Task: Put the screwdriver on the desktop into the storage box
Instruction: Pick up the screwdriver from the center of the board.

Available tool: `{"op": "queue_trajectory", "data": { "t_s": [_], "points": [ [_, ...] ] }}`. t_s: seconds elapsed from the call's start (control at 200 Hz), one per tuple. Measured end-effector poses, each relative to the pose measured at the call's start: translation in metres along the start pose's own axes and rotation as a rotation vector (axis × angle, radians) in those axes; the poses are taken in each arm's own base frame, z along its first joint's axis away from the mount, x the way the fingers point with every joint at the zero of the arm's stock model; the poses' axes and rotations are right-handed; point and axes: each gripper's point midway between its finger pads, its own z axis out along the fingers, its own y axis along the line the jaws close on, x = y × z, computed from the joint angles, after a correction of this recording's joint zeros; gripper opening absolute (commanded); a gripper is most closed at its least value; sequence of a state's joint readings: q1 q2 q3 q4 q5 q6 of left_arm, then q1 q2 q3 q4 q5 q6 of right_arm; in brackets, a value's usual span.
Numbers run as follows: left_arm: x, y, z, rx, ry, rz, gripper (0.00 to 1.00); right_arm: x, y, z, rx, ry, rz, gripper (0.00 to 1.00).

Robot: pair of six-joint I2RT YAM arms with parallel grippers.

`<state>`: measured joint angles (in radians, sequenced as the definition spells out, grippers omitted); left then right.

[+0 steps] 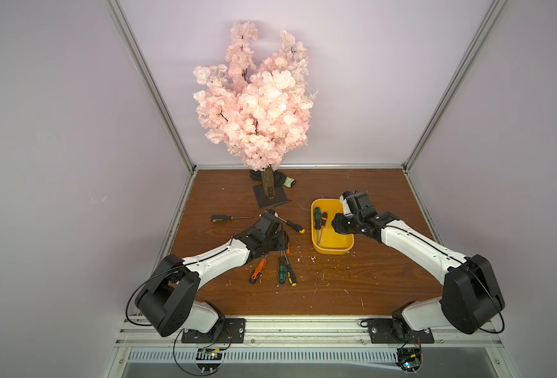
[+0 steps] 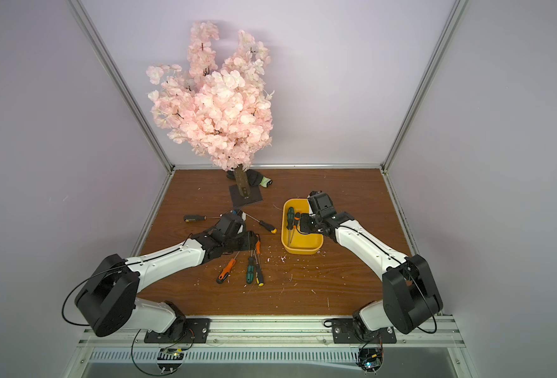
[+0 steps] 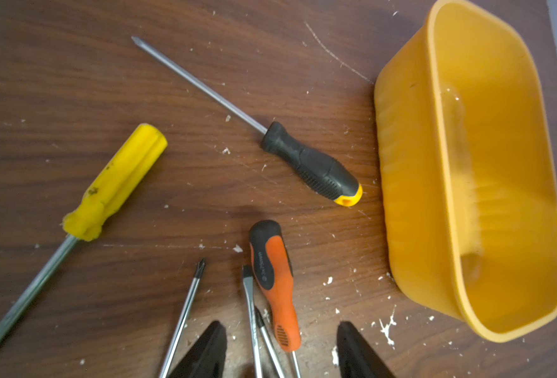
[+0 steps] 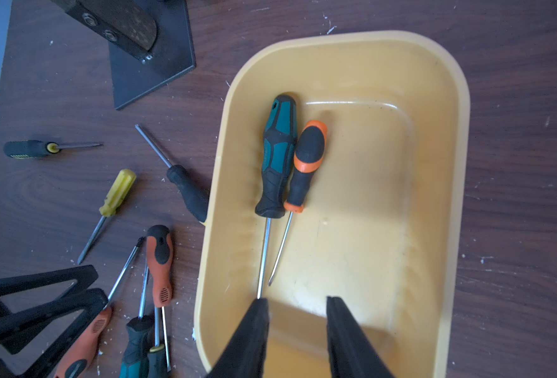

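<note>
Task stuff: a green-and-black-handled screwdriver (image 4: pixel 278 157) and a short orange-and-black screwdriver (image 4: pixel 306 163) lay side by side in the yellow plastic round-cornered storage box (image 4: pixel 463 163). Seven more by my count sat loose on the reddish-brown wood-grain counter (image 1: pixel 336 288), on the left arm's side of the box.
Left fingers (image 3: pixel 208 353): roughly half open, gripping nothing, low over the orange rubber-grip screwdriver (image 3: pixel 272 278) in the crowded bunch.
Right fingers (image 4: pixel 251 337): parted a bit, empty, hanging over the inside of the box.
Could go wrong: that orange handle lay right against neighbouring shafts, so a squeeze could've snagged two tools or flicked one away. Round handles roll, too. With the right arm parked over the box, a drop-off from the left risked an arm bump.
Counter: flat, hard, littered with white flecks.
Room: pale lilac walls, aluminium posts, a pink fake blossom tree (image 1: pixel 257 104) on a dark square base plate (image 1: pixel 272 199), and a dark glove (image 1: pixel 285 179) behind the trunk.
</note>
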<state>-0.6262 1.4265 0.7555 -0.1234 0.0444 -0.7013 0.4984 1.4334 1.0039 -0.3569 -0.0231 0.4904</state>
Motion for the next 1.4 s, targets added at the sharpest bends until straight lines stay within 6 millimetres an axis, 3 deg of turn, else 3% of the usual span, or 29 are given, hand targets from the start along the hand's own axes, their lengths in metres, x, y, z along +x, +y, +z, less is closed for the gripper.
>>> {"op": "queue_trajectory", "data": {
  "t_s": [0.23,0.535,0.806,1.206,1.401],
  "points": [
    [0.021,0.028,-0.023,-0.1,0.035,-0.055,0.57,0.003,-0.001,0.0,0.001,0.003,0.001,0.36],
    [0.068,0.066,-0.045,-0.19,0.103,-0.144,0.57,0.001,0.001,0.0,-0.012,-0.004,-0.001,0.36],
    [0.079,0.072,-0.051,-0.219,0.122,-0.178,0.57,-0.001,0.003,0.001,-0.02,-0.01,-0.001,0.36],
    [0.111,0.083,-0.044,-0.288,0.19,-0.148,0.55,-0.003,0.004,0.001,-0.024,-0.018,-0.002,0.36],
    [0.114,0.085,-0.041,-0.321,0.19,-0.122,0.51,-0.004,0.005,0.001,-0.027,-0.024,-0.002,0.36]
  ]
}}
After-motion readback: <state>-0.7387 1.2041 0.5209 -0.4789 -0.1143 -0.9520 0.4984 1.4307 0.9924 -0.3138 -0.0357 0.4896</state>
